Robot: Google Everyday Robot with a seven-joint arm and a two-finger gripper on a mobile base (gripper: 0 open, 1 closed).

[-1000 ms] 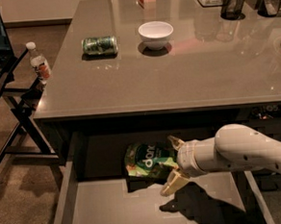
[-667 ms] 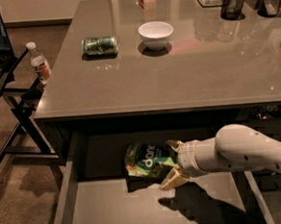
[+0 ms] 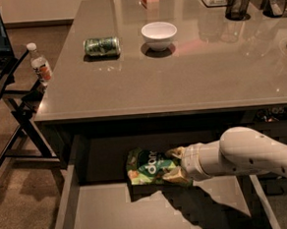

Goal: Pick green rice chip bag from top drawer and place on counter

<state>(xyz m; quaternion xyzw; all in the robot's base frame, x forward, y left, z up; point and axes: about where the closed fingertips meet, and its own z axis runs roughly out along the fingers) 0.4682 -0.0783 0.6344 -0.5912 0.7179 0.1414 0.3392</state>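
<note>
The green rice chip bag (image 3: 148, 167) lies at the back of the open top drawer (image 3: 155, 214), just under the counter's front edge. My gripper (image 3: 172, 166) reaches in from the right on a white arm and is closing on the bag's right end, one finger above it and one below. The bag is crinkled, its dark round logo facing up. The counter (image 3: 190, 74) spreads above the drawer.
On the counter lie a green metal can (image 3: 102, 46) on its side, a white bowl (image 3: 159, 35), and dark cups (image 3: 237, 3) at the back right. A water bottle (image 3: 40, 64) stands on a folding stand left of the counter. The drawer's grey side walls (image 3: 66, 205) flank the arm.
The fingers are closing down onto the bag's right end; the lower finger has drawn up from its spread position. The bag has stayed at the back of the drawer.
</note>
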